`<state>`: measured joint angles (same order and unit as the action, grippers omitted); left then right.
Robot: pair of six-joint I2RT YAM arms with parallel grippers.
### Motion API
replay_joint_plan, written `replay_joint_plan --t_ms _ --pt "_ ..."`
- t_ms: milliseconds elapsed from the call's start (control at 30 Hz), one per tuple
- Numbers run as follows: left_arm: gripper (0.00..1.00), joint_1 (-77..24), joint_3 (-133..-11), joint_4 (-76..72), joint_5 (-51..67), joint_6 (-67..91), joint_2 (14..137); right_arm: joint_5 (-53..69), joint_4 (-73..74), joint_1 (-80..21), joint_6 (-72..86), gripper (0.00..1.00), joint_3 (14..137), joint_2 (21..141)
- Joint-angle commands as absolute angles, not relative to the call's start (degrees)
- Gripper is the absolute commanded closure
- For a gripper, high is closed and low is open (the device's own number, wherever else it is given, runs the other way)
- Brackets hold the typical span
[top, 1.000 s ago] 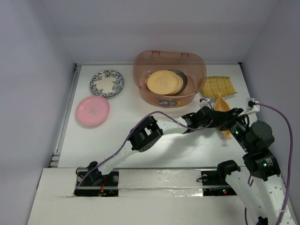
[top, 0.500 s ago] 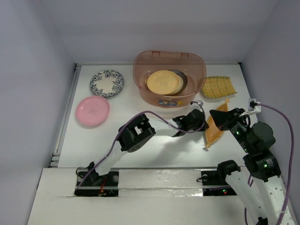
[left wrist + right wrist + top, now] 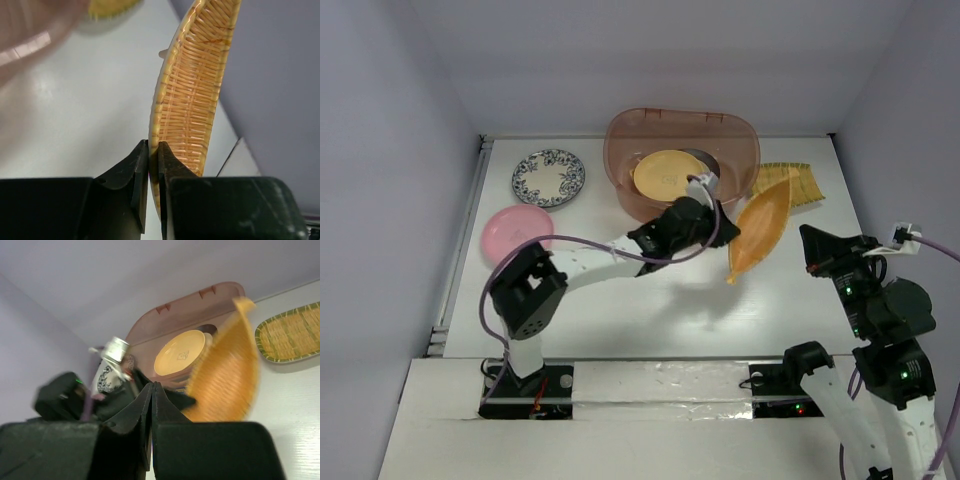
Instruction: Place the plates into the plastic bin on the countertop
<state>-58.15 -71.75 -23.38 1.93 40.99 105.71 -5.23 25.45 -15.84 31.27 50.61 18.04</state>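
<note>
My left gripper (image 3: 720,236) is shut on the rim of an orange leaf-shaped plate (image 3: 760,230), held on edge above the countertop (image 3: 620,290) just right of the plastic bin (image 3: 620,150). In the left wrist view the jaws (image 3: 153,150) pinch the woven-textured plate (image 3: 192,90). An orange round plate (image 3: 665,175) lies in the bin over a dark-rimmed one (image 3: 710,172). My right gripper (image 3: 812,245) is shut and empty, right of the held plate; its jaws (image 3: 151,390) point at the plate (image 3: 225,380) and the bin (image 3: 190,310).
A yellow ribbed rectangular plate (image 3: 798,182) lies right of the bin, partly behind the held plate. A blue-and-white plate (image 3: 549,177) and a pink plate (image 3: 510,232) sit at the left. Lilac walls close in on three sides.
The left arm has swung the orange plate up and back toward the bin. The right gripper has let go of it, shut, and drawn back to the right.
</note>
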Motion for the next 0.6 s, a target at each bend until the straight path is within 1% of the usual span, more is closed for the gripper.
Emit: replay_joint_plan --t_ms 0,167,233,333,400,567 --pt "1.00 -53.2 -74.0 -28.8 4.8 38.2 97.9 -7.7 23.2 -16.2 30.8 0.98 51.6 18.8" --pt "1.00 -44.3 -78.6 -25.5 5.6 37.2 97.0 -9.3 22.1 -16.2 30.4 0.95 51.9 19.2" --pt "1.00 -39.8 -82.9 -21.9 7.1 36.7 99.7 -8.7 22.0 -16.2 30.4 0.94 51.6 19.9" --pt "1.00 -35.7 -88.0 -18.0 7.6 35.8 103.6 -7.9 21.5 -16.2 30.7 0.93 50.4 21.0" --pt "1.00 -34.5 -90.6 -15.9 4.4 34.5 105.0 -7.8 21.3 -16.2 30.7 0.93 49.7 21.4" --pt "1.00 -29.8 -94.6 -14.2 4.7 34.6 109.9 -7.6 20.4 -16.2 30.6 0.91 47.9 23.3"
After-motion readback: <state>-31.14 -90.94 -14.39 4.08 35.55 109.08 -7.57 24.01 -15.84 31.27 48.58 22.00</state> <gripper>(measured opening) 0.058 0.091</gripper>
